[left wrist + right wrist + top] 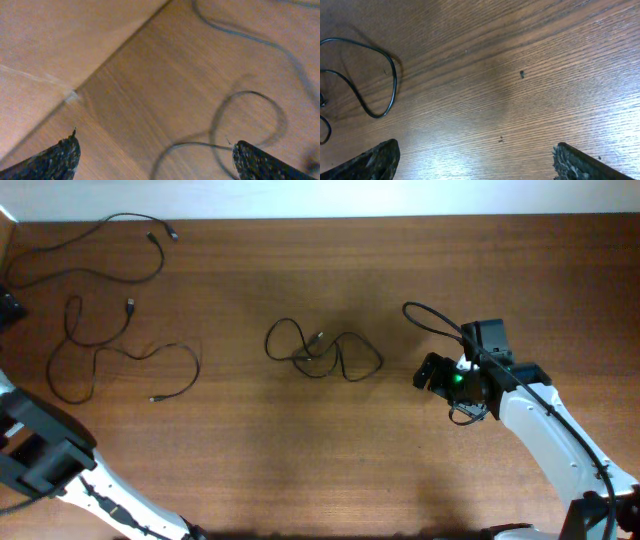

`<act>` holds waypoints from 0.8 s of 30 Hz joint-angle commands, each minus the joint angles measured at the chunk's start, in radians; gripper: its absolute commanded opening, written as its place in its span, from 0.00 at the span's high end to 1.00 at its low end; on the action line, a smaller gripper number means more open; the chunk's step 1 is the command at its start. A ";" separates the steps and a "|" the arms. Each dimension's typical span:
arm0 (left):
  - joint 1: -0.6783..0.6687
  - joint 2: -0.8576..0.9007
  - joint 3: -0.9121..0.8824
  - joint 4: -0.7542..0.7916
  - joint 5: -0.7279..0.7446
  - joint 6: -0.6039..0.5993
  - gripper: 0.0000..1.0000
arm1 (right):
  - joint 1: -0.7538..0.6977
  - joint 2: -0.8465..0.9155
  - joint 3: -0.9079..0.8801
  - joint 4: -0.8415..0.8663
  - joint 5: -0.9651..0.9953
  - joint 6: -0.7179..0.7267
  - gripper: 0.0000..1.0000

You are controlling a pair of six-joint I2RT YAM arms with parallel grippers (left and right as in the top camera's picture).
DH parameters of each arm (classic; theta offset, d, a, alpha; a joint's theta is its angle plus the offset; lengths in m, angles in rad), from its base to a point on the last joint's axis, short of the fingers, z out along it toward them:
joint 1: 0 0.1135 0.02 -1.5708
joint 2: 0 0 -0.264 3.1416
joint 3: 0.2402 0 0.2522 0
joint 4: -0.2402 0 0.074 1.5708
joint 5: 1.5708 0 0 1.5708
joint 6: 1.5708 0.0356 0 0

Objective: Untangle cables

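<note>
Three black cables (312, 358) lie spread across the wooden table (420, 260).

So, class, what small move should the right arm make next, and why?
Probably ease the right gripper toward the looped thin black cable in the middle. Its jaws stand open and empty. That cable lies just ahead, crossing over itself, while the thin black corner cable and the thin black left-side cable already lie apart.
</note>
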 commanded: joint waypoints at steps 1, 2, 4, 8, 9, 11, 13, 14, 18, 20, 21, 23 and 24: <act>-0.039 -0.048 -0.014 -0.143 0.153 -0.051 0.01 | -0.001 0.002 -0.011 -0.001 0.020 -0.008 0.02; -0.051 -0.048 -0.048 -0.178 0.152 -0.051 0.01 | -0.001 0.002 -0.011 -0.002 0.020 -0.008 0.02; -0.066 -0.048 -0.147 -0.219 0.144 -0.073 0.01 | -0.001 0.002 -0.011 -0.001 0.021 -0.019 0.02; -0.066 -0.048 -0.311 -0.237 0.095 -0.285 0.01 | -0.001 0.002 -0.011 -0.001 0.021 -0.019 0.02; -0.063 -0.048 -0.346 -0.237 0.096 -0.317 0.01 | -0.001 0.002 -0.011 -0.001 0.021 -0.019 0.02; -0.061 -0.048 -0.378 -0.236 0.096 -0.373 0.01 | -0.001 0.002 -0.011 0.000 0.021 -0.026 0.02; -0.063 -0.048 -0.399 -0.237 0.152 -0.455 0.01 | -0.001 0.002 -0.011 0.000 0.028 -0.026 0.02; -0.063 -0.048 -0.401 -0.238 0.200 -0.474 0.01 | -0.001 0.002 -0.011 0.000 0.028 -0.026 0.02; -0.063 -0.048 -0.402 -0.197 0.097 -0.348 0.01 | -0.001 0.002 -0.011 0.000 0.028 -0.026 0.02; -0.063 -0.048 -0.402 -0.193 -0.124 -0.303 0.03 | -0.001 0.002 -0.011 -0.001 0.028 -0.026 0.02; -0.063 -0.048 -0.402 -0.190 -0.195 -0.273 0.07 | -0.001 0.002 -0.011 -0.001 0.028 -0.026 0.02; -0.061 -0.048 -0.406 -0.160 -0.211 -0.211 0.14 | -0.001 0.002 -0.011 0.000 0.028 -0.026 0.02; -0.061 -0.048 -0.406 -0.127 -0.210 -0.180 0.16 | -0.001 0.002 -0.011 0.000 0.028 -0.026 0.02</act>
